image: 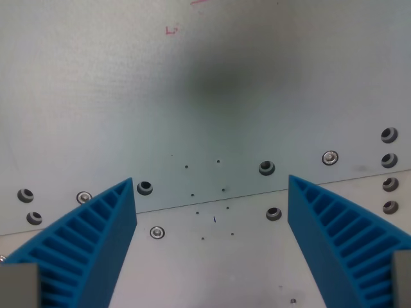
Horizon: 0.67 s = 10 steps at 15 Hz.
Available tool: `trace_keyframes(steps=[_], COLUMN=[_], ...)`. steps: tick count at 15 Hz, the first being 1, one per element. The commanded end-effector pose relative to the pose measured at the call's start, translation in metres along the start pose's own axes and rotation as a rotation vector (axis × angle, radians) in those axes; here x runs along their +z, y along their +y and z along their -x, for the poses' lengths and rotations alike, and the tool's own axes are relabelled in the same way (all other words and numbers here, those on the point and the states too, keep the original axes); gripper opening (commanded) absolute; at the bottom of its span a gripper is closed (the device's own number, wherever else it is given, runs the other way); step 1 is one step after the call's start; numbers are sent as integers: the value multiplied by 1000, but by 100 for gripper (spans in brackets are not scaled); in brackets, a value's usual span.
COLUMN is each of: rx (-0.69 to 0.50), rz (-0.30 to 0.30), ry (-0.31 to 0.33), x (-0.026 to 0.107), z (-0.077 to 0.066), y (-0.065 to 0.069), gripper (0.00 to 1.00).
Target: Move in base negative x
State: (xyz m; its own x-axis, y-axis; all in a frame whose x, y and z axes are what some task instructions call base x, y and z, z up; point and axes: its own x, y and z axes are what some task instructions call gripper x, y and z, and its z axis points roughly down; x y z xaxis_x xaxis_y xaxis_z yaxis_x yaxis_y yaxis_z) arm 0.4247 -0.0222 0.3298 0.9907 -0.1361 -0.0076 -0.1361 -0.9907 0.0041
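Pincer point(212, 192) is spread wide with nothing in it, blue fingers point(90, 237) above the bare metal counter point(212, 77).

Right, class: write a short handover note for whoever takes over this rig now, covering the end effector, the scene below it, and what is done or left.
End effector: open and empty, blue ribbed fingers wide apart.
Below: bare metal plate with a seam, screws and holes, and a faint red mark near the top.
There is nothing to grasp.
Done: cannot tell from a single frame.
Left: travel in base negative x.
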Motion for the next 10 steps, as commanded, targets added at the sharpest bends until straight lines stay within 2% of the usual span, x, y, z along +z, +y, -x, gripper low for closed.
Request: trace_keyframes(steps=[1,10], rx=[0,0], rz=[-1,-1], ry=[7,7], x=[-3,0], z=[5,50], y=[1,14], gripper=[100,100])
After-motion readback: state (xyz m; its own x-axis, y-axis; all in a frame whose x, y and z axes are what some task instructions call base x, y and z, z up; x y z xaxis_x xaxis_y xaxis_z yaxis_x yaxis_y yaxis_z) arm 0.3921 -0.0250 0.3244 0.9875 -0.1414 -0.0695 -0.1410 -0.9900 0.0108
